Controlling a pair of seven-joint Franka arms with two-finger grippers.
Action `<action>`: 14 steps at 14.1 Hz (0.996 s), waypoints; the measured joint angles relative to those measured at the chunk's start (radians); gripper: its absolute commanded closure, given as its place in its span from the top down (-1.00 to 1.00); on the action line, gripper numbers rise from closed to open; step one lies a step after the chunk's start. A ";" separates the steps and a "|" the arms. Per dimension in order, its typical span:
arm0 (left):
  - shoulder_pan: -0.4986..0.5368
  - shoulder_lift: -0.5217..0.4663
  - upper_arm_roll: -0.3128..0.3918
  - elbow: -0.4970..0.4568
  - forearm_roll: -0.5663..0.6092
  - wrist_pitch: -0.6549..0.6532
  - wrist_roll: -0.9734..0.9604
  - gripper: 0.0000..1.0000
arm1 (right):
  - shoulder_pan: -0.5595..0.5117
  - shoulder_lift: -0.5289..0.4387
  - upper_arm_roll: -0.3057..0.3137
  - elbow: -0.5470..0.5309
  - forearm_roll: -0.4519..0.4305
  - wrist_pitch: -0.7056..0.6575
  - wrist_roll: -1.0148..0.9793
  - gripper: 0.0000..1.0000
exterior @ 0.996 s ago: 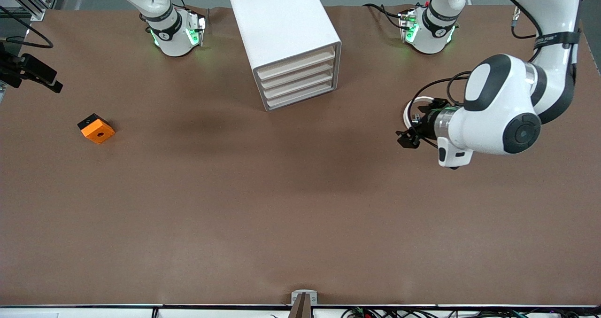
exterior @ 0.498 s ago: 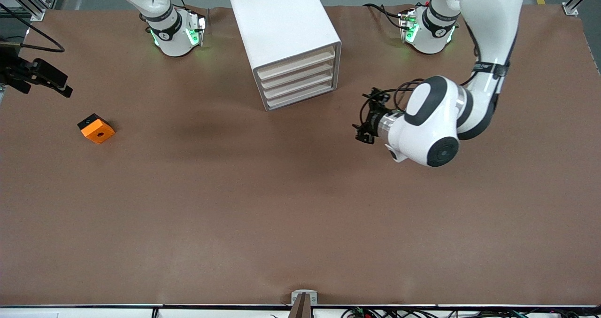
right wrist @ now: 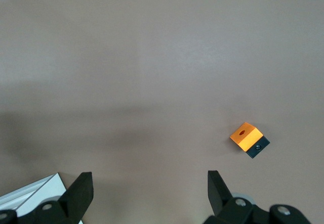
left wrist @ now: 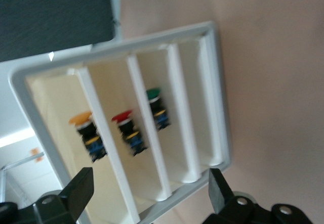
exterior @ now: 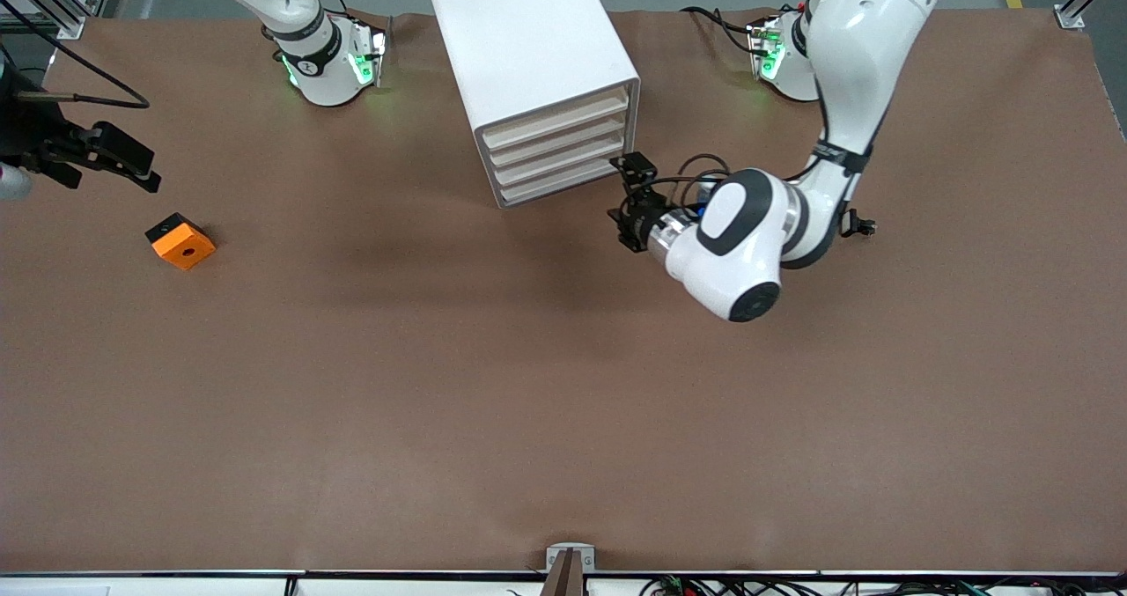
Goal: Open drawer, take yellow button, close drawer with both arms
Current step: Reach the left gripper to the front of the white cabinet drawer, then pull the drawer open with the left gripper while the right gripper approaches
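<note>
The white drawer cabinet [exterior: 537, 77] stands mid-table near the arms' bases, and all its drawers [exterior: 559, 151] sit pushed in. In the left wrist view the cabinet's front [left wrist: 152, 133] fills the frame. The button [left wrist: 83, 120], with a yellow-orange cap, shows in the top compartment. My left gripper [exterior: 627, 198] is open and empty, just in front of the drawers at their left-arm end; it also shows in the left wrist view [left wrist: 149, 191]. My right gripper [exterior: 132, 165] is open and empty over the right arm's end of the table; it also shows in the right wrist view [right wrist: 149, 191].
A red-capped button [left wrist: 124, 118] and a green-capped button [left wrist: 154, 92] sit in the compartments below the yellow one. An orange square block [exterior: 180, 240] with a centre hole lies near the right gripper and shows in the right wrist view [right wrist: 249, 139]. The brown table [exterior: 528, 402] spreads toward the front camera.
The left arm has swung from its end of the table toward the cabinet's front. The right gripper has come a little further in over the table, toward the orange block.
</note>
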 measured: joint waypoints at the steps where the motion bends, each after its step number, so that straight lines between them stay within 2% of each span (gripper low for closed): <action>1: -0.011 0.019 0.000 0.000 -0.037 0.000 -0.026 1.00 | 0.009 0.005 0.000 0.005 0.000 0.001 0.000 1.00; 3: -0.018 0.047 0.000 0.001 -0.073 -0.001 -0.064 1.00 | 0.017 0.010 0.000 0.011 0.006 0.006 0.001 1.00; 6: -0.038 0.061 -0.001 0.002 -0.110 -0.012 -0.118 0.84 | 0.024 0.019 0.000 0.011 0.027 0.004 0.018 1.00; 8: -0.063 0.061 -0.001 0.006 -0.113 -0.041 -0.150 0.55 | 0.048 0.027 0.001 0.011 0.046 -0.001 0.057 1.00; 10: -0.087 0.062 -0.001 0.007 -0.113 -0.082 -0.168 0.40 | 0.095 0.030 0.003 0.011 0.055 -0.009 0.151 1.00; 12: -0.110 0.068 -0.001 0.007 -0.113 -0.110 -0.194 0.16 | 0.162 0.030 0.005 0.011 0.059 -0.019 0.293 1.00; 14: -0.125 0.079 -0.001 0.007 -0.113 -0.114 -0.219 0.07 | 0.214 0.031 0.006 0.011 0.070 -0.026 0.418 1.00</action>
